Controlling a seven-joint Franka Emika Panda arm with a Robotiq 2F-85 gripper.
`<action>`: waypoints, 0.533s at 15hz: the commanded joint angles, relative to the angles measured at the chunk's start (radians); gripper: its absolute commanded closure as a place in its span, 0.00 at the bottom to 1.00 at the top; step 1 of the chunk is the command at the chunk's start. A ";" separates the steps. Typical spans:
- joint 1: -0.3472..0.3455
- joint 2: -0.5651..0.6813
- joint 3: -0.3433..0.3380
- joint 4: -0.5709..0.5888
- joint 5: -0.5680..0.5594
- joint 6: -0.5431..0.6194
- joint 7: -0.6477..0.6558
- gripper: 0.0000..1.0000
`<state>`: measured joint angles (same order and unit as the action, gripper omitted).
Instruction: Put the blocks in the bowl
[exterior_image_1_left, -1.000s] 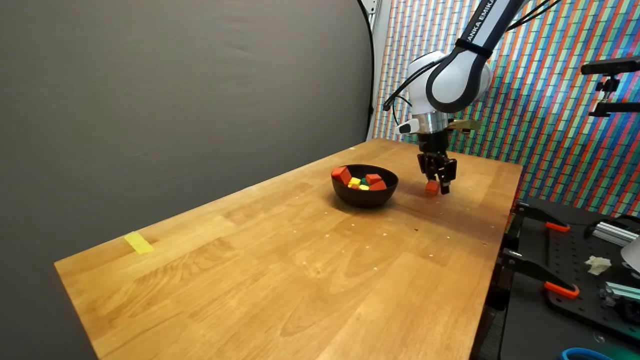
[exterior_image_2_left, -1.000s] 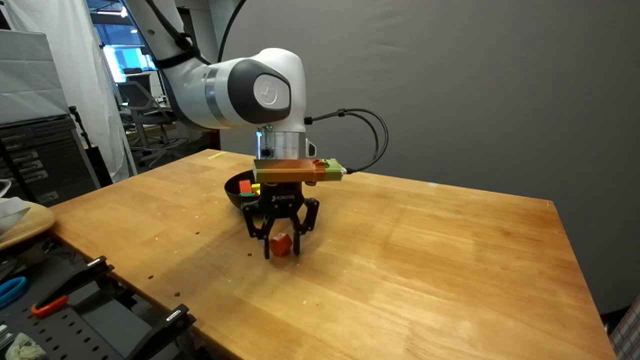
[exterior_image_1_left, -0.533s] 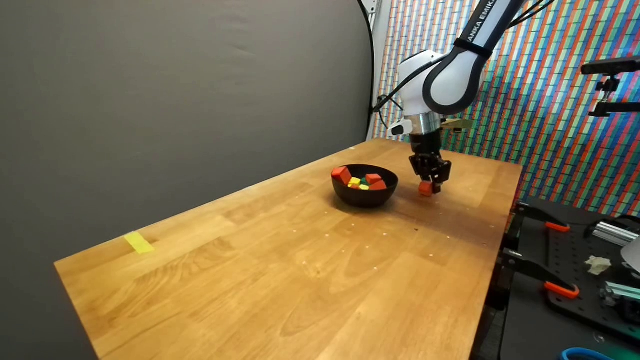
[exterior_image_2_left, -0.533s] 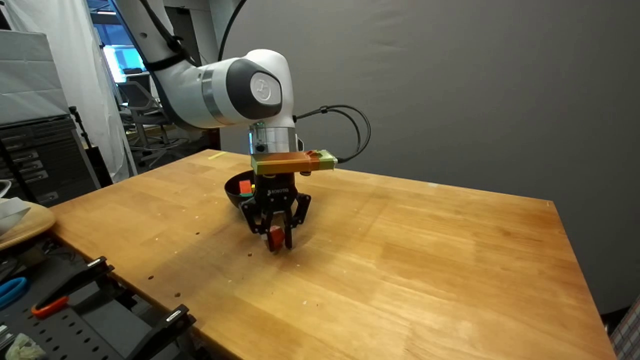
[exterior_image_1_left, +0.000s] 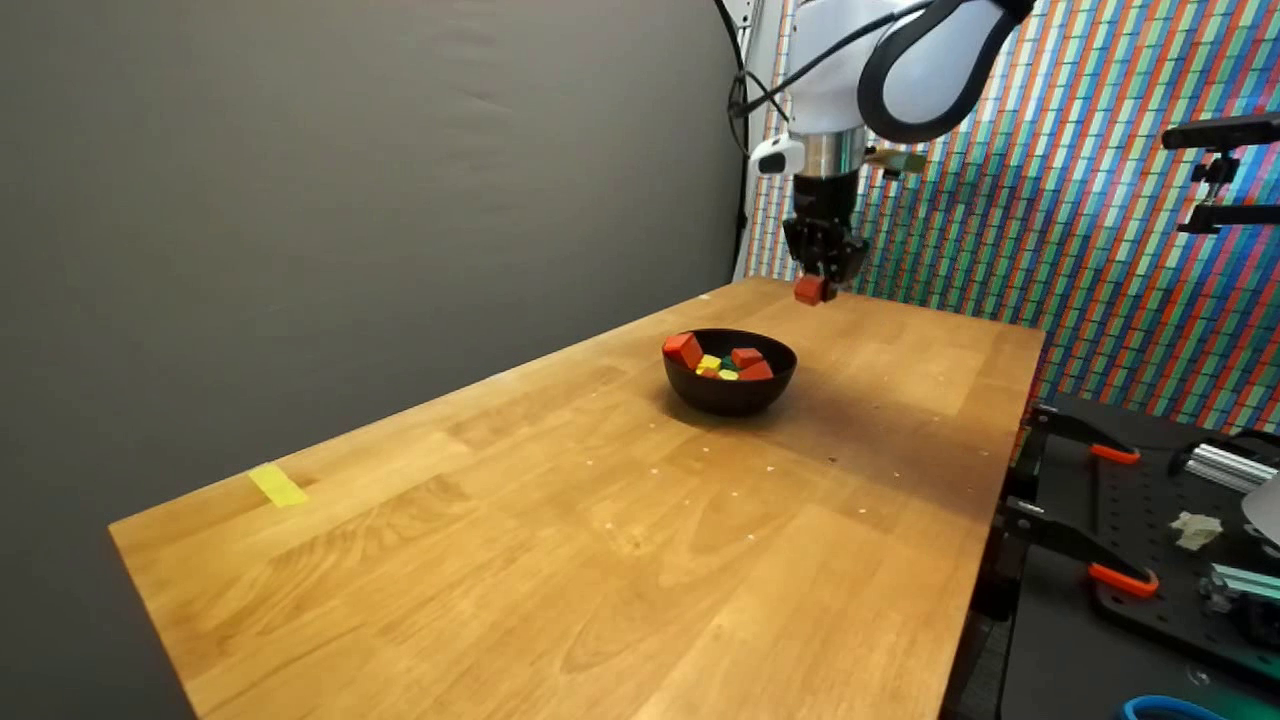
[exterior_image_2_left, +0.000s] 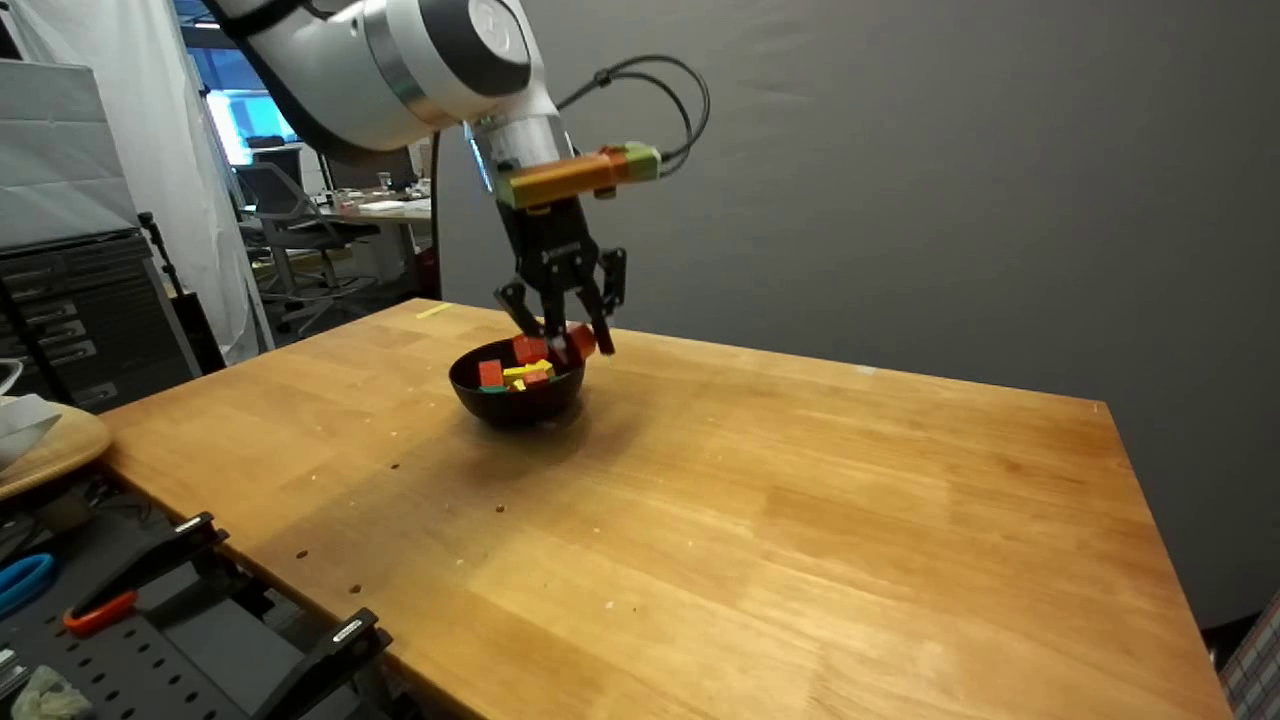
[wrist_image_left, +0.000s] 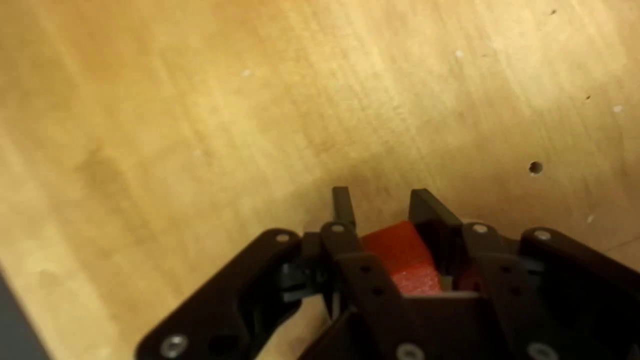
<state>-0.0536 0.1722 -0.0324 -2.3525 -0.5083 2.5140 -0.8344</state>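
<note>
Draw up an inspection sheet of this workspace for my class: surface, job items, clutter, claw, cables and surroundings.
Surface: wooden tabletop with small holes and pale specks.
Job items: red, yellow and green blocks in the black bowl; one red block outside it.
Clutter: yellow tape strip at the tabletop's edge.
Grasping: claw closed on that red block, above the tabletop.
Cables: black loops beside the arm.
Surroundings: grey backdrop, office chair, dark drawers.

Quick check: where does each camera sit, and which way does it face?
Exterior view: raised by the table, its end with tape nearer, looking lengthwise toward the bowl; arm shows.
Exterior view: raised, the tape end farther, facing the grey backdrop; arm and gripper show.
Wrist view: above the gripper, looking down at the table; fingers gripping a red block show at bottom.
Both exterior views share bowl, tape, backdrop, arm and gripper.
</note>
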 joint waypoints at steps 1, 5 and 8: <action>0.055 -0.028 0.026 0.124 -0.031 -0.080 0.072 0.84; 0.085 0.104 0.051 0.353 0.008 -0.286 0.091 0.84; 0.095 0.225 0.052 0.509 0.011 -0.462 0.102 0.84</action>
<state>0.0328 0.2543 0.0193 -2.0297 -0.5155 2.2034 -0.7423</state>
